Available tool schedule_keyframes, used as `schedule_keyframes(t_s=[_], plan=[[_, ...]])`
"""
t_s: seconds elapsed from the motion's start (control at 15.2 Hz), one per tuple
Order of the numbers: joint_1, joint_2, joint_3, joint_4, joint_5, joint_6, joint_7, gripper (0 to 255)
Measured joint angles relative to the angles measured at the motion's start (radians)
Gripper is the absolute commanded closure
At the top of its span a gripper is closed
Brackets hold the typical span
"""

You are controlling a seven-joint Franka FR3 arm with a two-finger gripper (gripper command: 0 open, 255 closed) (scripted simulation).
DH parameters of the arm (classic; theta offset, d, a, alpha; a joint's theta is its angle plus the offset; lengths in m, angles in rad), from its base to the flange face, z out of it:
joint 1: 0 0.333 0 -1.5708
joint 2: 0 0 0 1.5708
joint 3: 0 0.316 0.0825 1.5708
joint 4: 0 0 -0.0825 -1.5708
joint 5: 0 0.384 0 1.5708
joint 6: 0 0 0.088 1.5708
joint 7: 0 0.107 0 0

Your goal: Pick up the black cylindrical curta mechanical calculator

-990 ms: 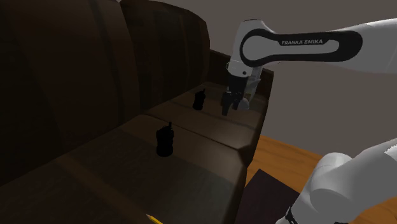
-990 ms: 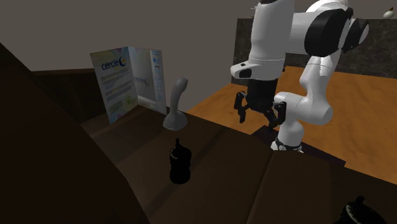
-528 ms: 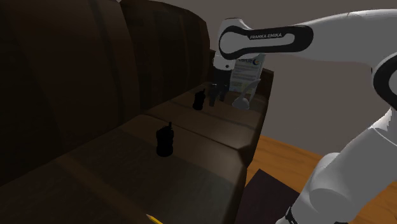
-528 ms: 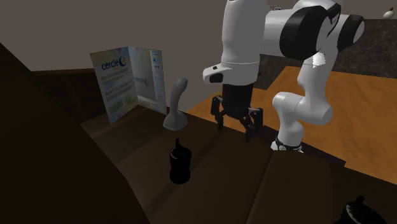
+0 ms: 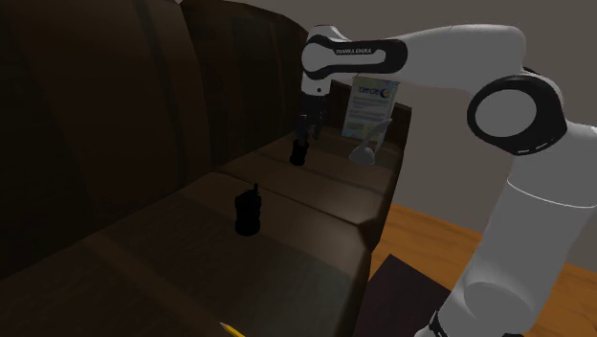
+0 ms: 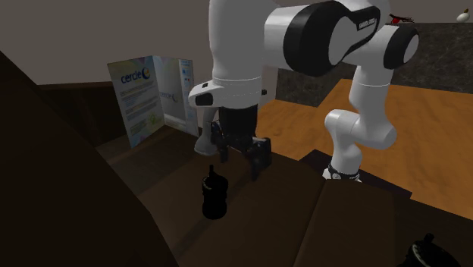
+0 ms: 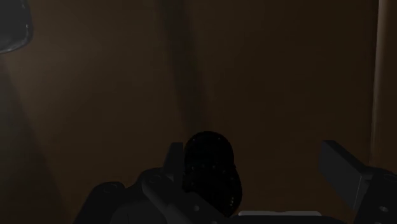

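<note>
Over the sofa cushion (image 6: pixel 303 212), mid-approach, the end effector (image 6: pixel 241 158), fingers apart, hangs at the black Curta calculator's (image 6: pixel 214 196) one o'clock in the second exterior view, so it likely needs centring, then lowering.

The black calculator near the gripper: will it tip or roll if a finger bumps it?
The calculator stands upright and narrow on the sofa seat, so a sideways bump would probably tip it. Its round body could then roll. It sits near one finger of the open gripper, so that finger may touch first.
</note>
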Motion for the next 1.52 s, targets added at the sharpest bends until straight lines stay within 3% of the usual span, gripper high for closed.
schedule_keyframes(t_s=[0.33, 0.4, 0.86, 0.92, 1.52], plan=[[-0.015, 0.263, -0.005, 0.379, 0.003, -0.121, -0.034, 0], [-0.017, 0.285, -0.006, 0.403, 0.003, -0.124, -0.038, 0], [-0.018, 0.278, -0.007, 0.305, 0.002, -0.033, -0.043, 0], [-0.018, 0.276, -0.007, 0.296, 0.002, -0.026, -0.043, 255], [-0.017, 0.272, -0.006, 0.287, 0.002, -0.017, -0.042, 255]])
